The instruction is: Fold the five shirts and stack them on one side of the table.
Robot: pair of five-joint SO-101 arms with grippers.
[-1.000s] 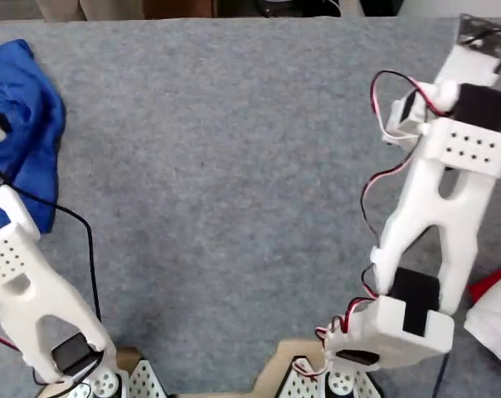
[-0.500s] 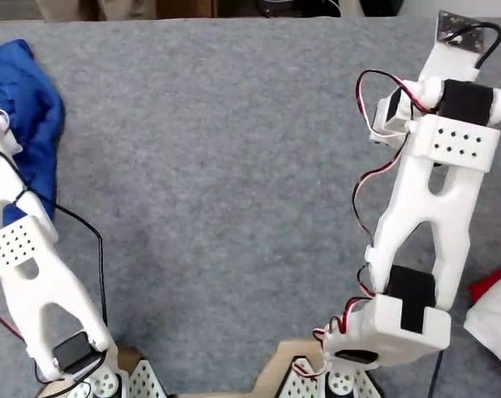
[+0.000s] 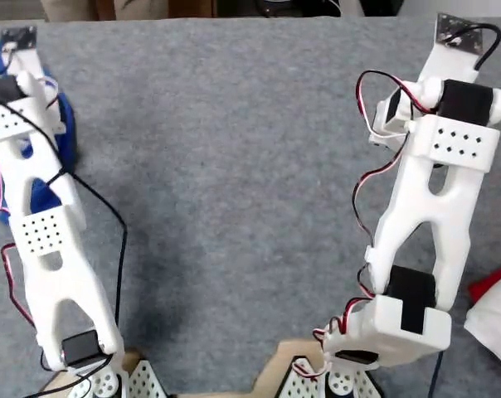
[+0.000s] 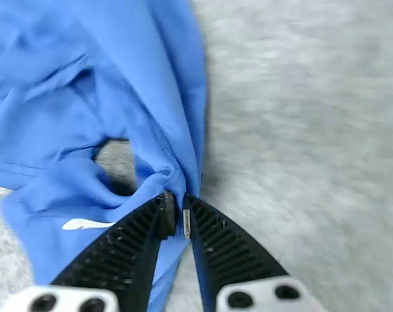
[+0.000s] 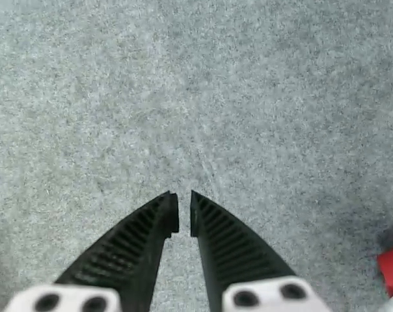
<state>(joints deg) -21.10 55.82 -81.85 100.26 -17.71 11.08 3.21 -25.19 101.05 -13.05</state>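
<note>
Currently on the surface [image 3: 234, 166]: one blue shirt [image 4: 86, 97], crumpled and unfolded, at the surface's far left corner, with a loose hole between its folds where grey surface shows through. Left end effector [image 4: 177, 211]: over that same far left corner, clenched on a ridge of the blue shirt's fabric, the cloth gathered into a pinch right at the tips. Right end effector [image 5: 181, 214]: above bare grey at the surface's far right, jaws drawn together to a sliver of a gap, grasping nothing. Red cloth [image 3: 493, 282]: a corner showing at the surface's near right edge. White cloth [image 3: 495, 319]: just beside the red, nearer along the same right edge; both are cut off by the edge of the high view, so whether they are shirts, and whether folded, cannot be told. Progress, by judgement: early. No flat folded shirt and no stack can be made out on the surface; the blue shirt is gripped but neither spread nor folded. Left to do, on this evidence: lay the blue shirt out on the middle of the surface, fold it, set it to one side of the surface, then repeat for the rest of the five.
</note>
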